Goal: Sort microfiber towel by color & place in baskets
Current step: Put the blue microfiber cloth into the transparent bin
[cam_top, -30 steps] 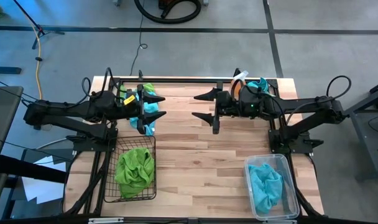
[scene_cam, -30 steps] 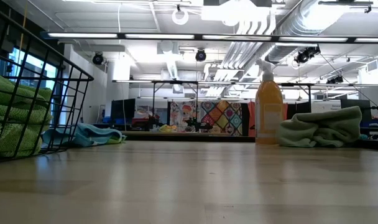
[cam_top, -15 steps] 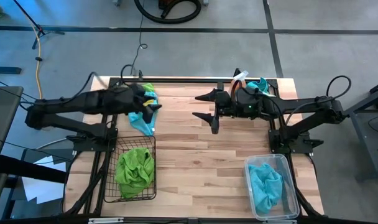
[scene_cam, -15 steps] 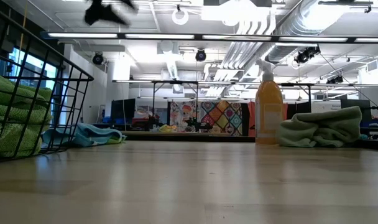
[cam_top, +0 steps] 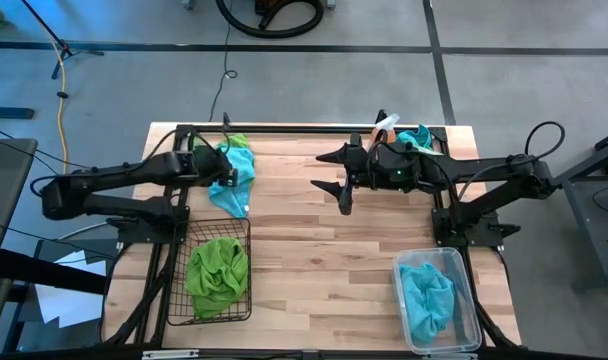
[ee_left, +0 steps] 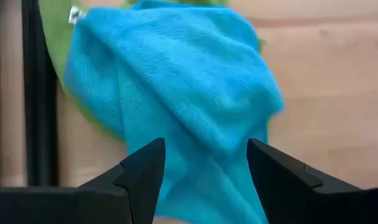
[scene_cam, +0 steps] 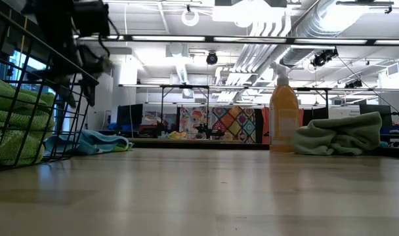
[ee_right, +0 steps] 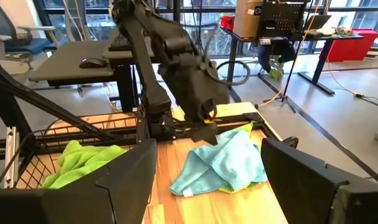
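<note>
A turquoise microfiber towel lies crumpled at the table's far left, partly on top of a lime green one. My left gripper points steeply down just above the turquoise towel, fingers open with the cloth showing between them; I see no touch. My right gripper stands open and level above the table's middle, with nothing between its fingers. The black wire basket at the near left holds a green towel. The clear plastic basket at the near right holds a turquoise towel.
An orange spray bottle stands at the far right, with another crumpled towel beside it. Bare wood lies between the two baskets and in the table's middle. A black rail runs along the far edge.
My left gripper has tipped from level to pointing steeply down, rolled about its own line, and sunk toward the turquoise towel at the far left. The towels have stayed where they were.
</note>
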Motion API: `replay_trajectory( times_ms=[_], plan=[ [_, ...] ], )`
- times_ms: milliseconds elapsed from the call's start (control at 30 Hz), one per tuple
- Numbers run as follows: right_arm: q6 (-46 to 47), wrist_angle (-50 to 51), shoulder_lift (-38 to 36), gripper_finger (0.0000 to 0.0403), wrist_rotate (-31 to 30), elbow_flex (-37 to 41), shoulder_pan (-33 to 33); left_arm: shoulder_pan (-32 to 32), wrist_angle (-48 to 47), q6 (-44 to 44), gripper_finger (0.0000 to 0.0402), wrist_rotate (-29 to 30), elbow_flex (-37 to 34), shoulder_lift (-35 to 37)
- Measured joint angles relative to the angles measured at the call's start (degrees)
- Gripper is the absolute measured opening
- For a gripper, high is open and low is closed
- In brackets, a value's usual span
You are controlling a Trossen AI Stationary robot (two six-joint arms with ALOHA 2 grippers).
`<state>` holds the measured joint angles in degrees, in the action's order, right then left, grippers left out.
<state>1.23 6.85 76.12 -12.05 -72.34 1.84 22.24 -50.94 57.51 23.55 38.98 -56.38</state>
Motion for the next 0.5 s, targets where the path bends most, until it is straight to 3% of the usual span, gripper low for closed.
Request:
replay_trajectory(
  times_ms=[133, 300, 500],
  plan=[
    [0.26, 0.31, 0.00, 0.0287, 0.00, 0.00, -0.60, 4.22, 6.02, 0.93, 0.0213, 0.13, -4.25, -0.57],
    [0.29, 1.30, 0.00, 0.0287, -0.02, 0.00, -0.94, 9.20, 6.63, 1.12, 0.0213, 4.75, -4.59, -2.74],
    [0.43, 3.18, 0.00, 0.0287, -0.01, 0.00, -1.08, 13.06, 10.17, -1.44, 0.0213, 4.96, -4.57, -7.29]
  ],
)
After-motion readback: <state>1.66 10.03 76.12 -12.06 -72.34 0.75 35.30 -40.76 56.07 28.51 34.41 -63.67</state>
